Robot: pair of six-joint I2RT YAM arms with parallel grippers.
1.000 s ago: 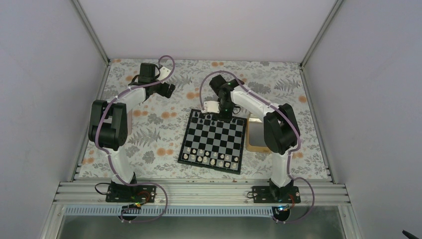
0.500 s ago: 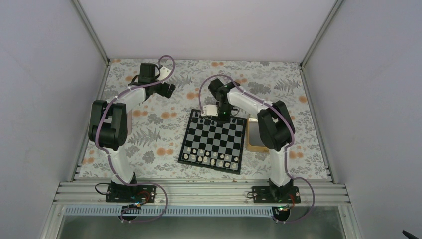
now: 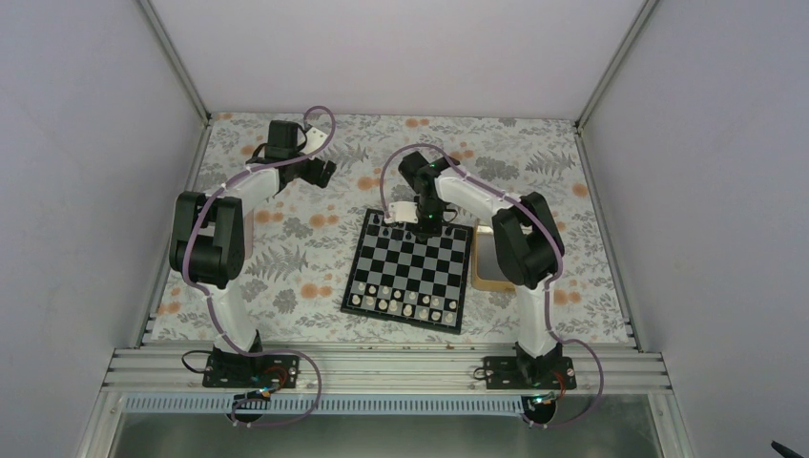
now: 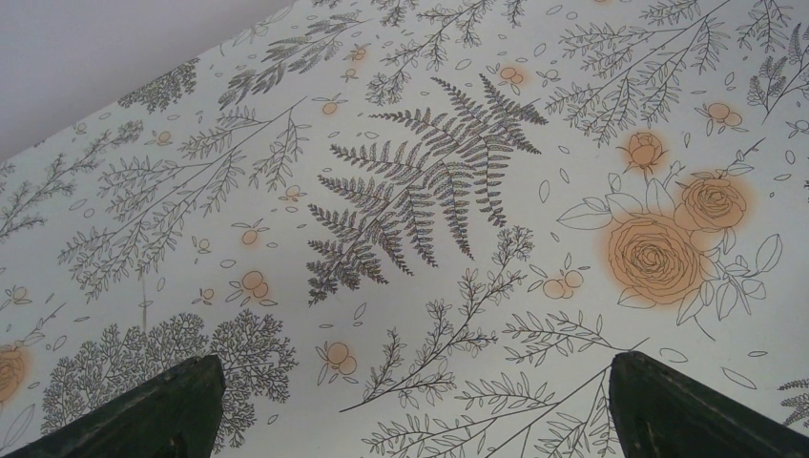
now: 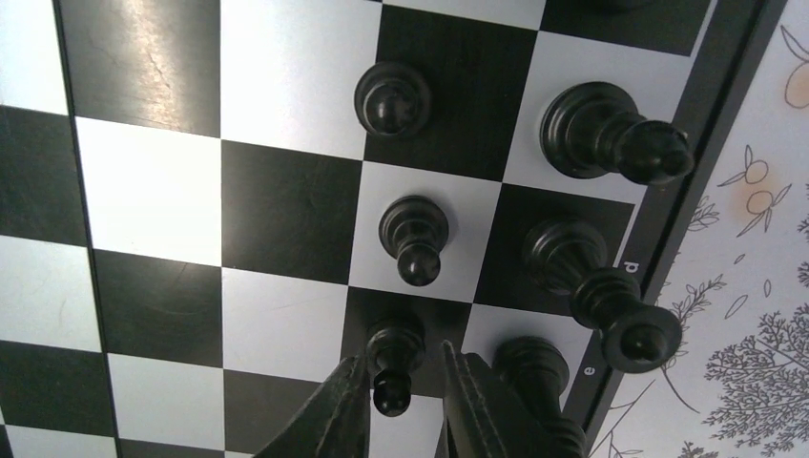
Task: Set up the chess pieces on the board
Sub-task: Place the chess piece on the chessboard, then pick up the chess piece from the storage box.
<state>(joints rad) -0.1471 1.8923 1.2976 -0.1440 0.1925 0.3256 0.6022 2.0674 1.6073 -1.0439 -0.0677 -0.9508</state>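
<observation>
The chequered board [image 3: 406, 270] lies mid-table. Black chess pieces [image 3: 401, 227] stand along its far edge. In the right wrist view, three black pawns sit in one row, and taller black pieces [image 5: 611, 134] stand behind them by the border. My right gripper [image 5: 404, 355] straddles the nearest pawn [image 5: 396, 345], which stands upright on a dark square. Its jaws are slightly parted, with a visible gap on the pawn's right side. My left gripper [image 4: 412, 361] hangs open and empty over the floral cloth, far left of the board [image 3: 327, 172].
White chessmen [image 3: 401, 303] fill the board's two near rows. A tan-rimmed tray [image 3: 488, 277] sits right of the board, partly under the right arm. A tall black piece [image 5: 534, 382] stands close to my right finger. The enclosure's walls stand round the table.
The right arm came down a little over the far rows, then held still. Its jaws have parted slightly around the pawn. The left arm has not moved.
</observation>
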